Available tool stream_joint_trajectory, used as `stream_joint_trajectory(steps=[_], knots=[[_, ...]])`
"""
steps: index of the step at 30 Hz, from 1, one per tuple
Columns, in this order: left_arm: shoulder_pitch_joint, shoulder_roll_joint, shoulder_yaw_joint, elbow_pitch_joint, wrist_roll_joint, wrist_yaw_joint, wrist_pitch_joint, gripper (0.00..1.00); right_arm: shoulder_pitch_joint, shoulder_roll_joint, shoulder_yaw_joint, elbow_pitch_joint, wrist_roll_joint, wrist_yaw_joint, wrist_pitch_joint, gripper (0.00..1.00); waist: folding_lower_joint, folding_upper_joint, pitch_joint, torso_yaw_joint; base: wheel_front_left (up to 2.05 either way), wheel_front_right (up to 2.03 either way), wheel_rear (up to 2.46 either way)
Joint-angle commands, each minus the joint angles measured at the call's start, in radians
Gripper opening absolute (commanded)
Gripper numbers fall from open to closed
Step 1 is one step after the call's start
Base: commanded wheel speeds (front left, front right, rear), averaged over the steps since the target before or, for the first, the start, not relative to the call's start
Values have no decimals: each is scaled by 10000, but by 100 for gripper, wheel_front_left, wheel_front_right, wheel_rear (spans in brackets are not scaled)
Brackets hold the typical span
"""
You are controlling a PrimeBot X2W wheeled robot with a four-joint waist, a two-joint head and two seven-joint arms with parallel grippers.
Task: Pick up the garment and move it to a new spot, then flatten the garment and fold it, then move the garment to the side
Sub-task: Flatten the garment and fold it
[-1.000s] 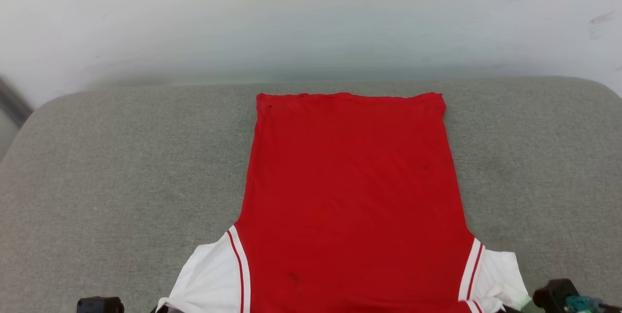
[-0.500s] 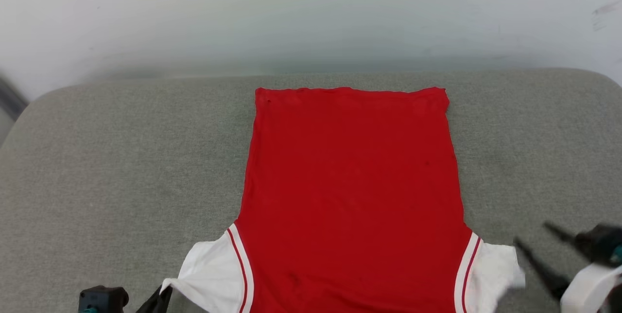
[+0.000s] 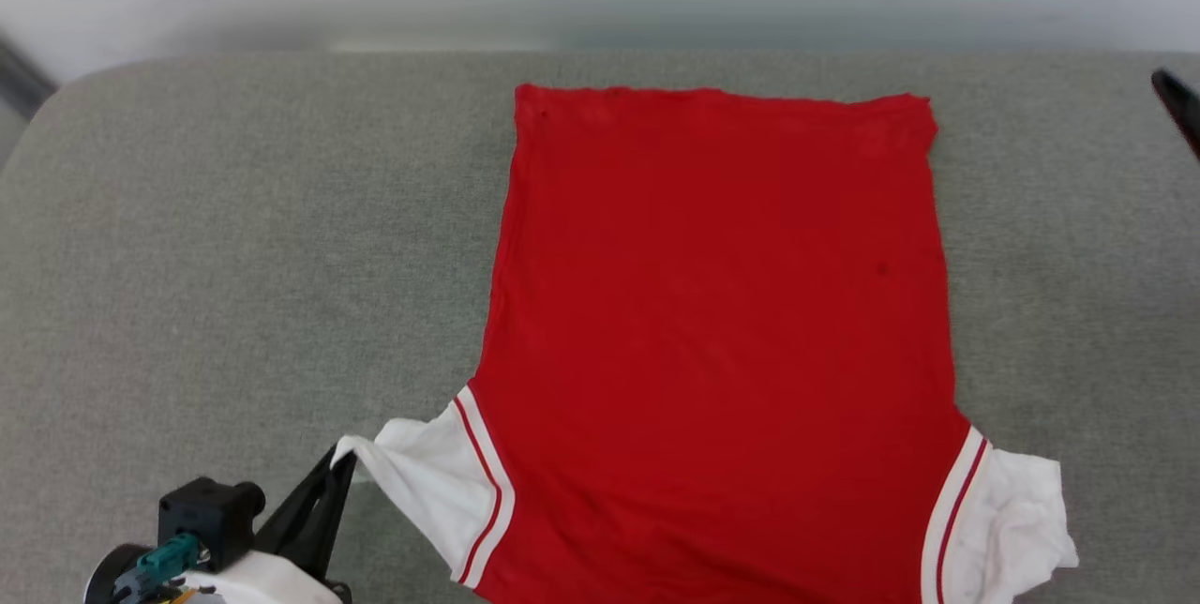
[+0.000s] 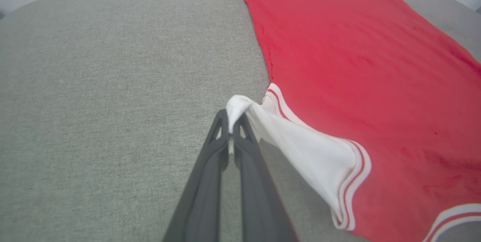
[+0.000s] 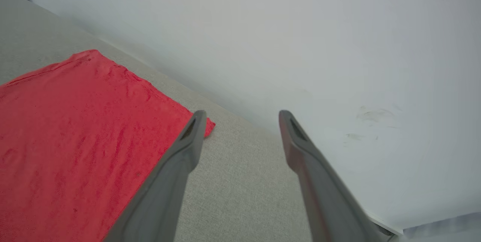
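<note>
The garment (image 3: 722, 323) lies spread flat on the grey padded surface, plain red side up, hem toward the wall; its lettering is hidden. My left gripper (image 3: 342, 465) sits at the lower left, shut on the tip of the white left sleeve (image 3: 427, 482) and holding it slightly off the surface. In the left wrist view the gripper (image 4: 230, 121) pinches the sleeve tip (image 4: 300, 144) beside the red body (image 4: 357, 65). The right sleeve (image 3: 1022, 520) lies crumpled and free. One finger (image 3: 1177, 105) of my right gripper pokes in at the far right. My right gripper (image 5: 242, 116) is open, above the hem corner (image 5: 75, 129).
The grey padded surface (image 3: 234, 238) has rounded corners and wide bare areas on both sides of the garment. A white wall (image 5: 338, 46) runs right behind its far edge. A dark strip (image 3: 14, 69) shows at the far left.
The head camera has tilted down. My left gripper has lifted into view with the left sleeve tip. My right gripper has left the right sleeve and swung up to the far right.
</note>
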Motion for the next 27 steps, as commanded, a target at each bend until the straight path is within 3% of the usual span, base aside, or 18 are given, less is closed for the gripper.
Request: stream_joint_trajectory(steps=[1, 8, 14, 19, 27], knots=[[-211, -54, -2, -54, 105, 15, -48, 0, -509, -121, 215, 132, 185, -9, 437, 100, -1, -1, 651, 401, 0, 0, 0], [-982, -272, -29, -341, 658, -65, -46, 0, -3562, -664, 1959, 1337, 1839, -11, 4598, 100, -1, -1, 2062, 1035, 0, 0, 0], [-1468, -563, 152, -605, 1090, -57, -47, 0, -5514, -549, 2569, 2500, 2397, -9, 7128, 100, -1, -1, 3219, 1557, 0, 0, 0], [-1821, -968, 278, -754, 1523, -238, -48, 0, -6575, 213, 2384, 3828, 1835, -9, 7741, 100, -1, -1, 4230, 2023, 0, 0, 0], [-1971, -1317, 379, -776, 1816, -254, -48, 0, -5438, 951, 2327, 5007, 1675, -7, 7341, 100, -1, -1, 4584, 2129, 0, 0, 0]])
